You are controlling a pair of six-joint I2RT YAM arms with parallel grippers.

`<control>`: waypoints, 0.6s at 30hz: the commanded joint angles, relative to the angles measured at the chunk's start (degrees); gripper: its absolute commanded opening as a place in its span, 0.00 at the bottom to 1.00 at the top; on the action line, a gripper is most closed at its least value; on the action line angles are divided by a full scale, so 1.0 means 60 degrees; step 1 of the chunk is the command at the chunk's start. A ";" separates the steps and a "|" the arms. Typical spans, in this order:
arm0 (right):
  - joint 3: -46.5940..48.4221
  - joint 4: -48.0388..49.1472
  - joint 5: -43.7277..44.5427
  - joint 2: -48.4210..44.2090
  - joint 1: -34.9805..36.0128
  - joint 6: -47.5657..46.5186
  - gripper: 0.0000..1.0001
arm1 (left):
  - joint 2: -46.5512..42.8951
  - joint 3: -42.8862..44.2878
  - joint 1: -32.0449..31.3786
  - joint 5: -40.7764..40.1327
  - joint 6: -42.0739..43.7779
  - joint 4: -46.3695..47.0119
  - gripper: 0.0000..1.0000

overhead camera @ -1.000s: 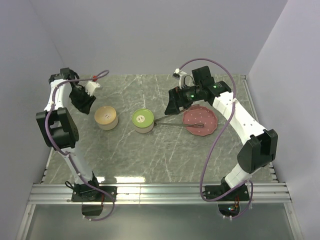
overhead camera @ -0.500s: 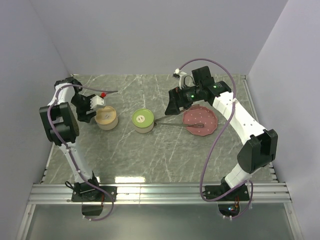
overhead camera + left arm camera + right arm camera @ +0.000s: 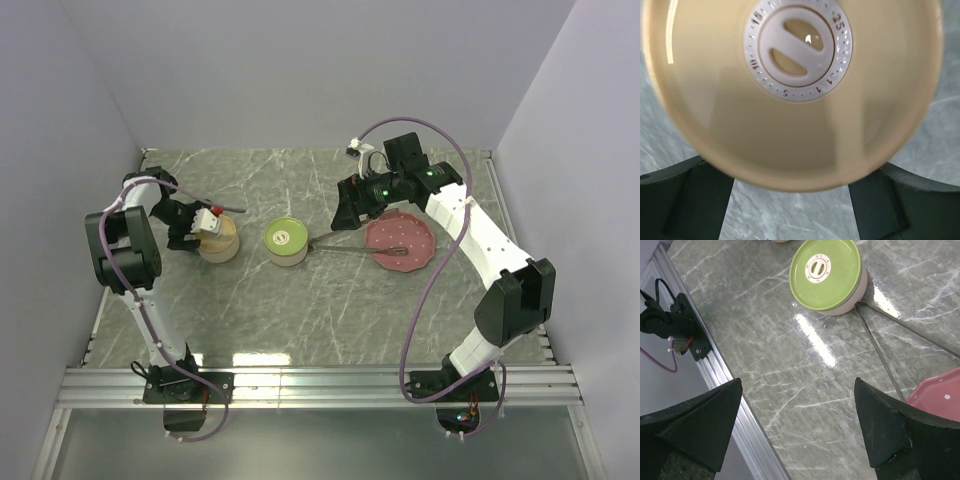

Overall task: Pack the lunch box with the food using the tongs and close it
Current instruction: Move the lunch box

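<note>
A round lunch box with a beige lid (image 3: 216, 240) (image 3: 790, 90) stands at the left of the table. My left gripper (image 3: 205, 226) (image 3: 792, 200) is right over it, open, one dark finger (image 3: 685, 200) on either side of its near rim. A second round container with a green lid (image 3: 286, 241) (image 3: 826, 274) stands mid-table. The slim silver tongs (image 3: 345, 247) (image 3: 879, 352) lie flat, joined end at the green container and arms reaching onto the pink plate (image 3: 415, 235) (image 3: 940, 395). My right gripper (image 3: 348, 212) (image 3: 798, 385) hangs open above the tongs, holding nothing. Whether there is any food I can't make out.
An aluminium rail (image 3: 320, 380) (image 3: 725, 390) runs along the table's near edge, with the left arm's base (image 3: 675, 325) bolted to it. Grey walls close off the back and both sides.
My left arm came down over the beige-lidded box, and its jaws opened wider. The right arm, tongs and plate stayed put.
</note>
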 commanded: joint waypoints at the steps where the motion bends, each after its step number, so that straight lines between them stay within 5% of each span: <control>1: -0.0109 0.0073 0.0029 -0.0081 -0.0077 -0.0090 1.00 | -0.0923 -0.0369 -0.0214 0.1029 0.1201 -0.0210 0.88; 11: -0.0080 0.0043 -0.0015 -0.0066 -0.0062 -0.0105 1.00 | -0.0983 -0.0575 -0.1093 0.1087 -0.0335 -0.0561 0.85; 18: -0.0198 0.0073 -0.0044 -0.0111 -0.0091 -0.0134 1.00 | -0.1158 -0.0971 -0.1269 0.1161 -0.1055 -0.0487 0.94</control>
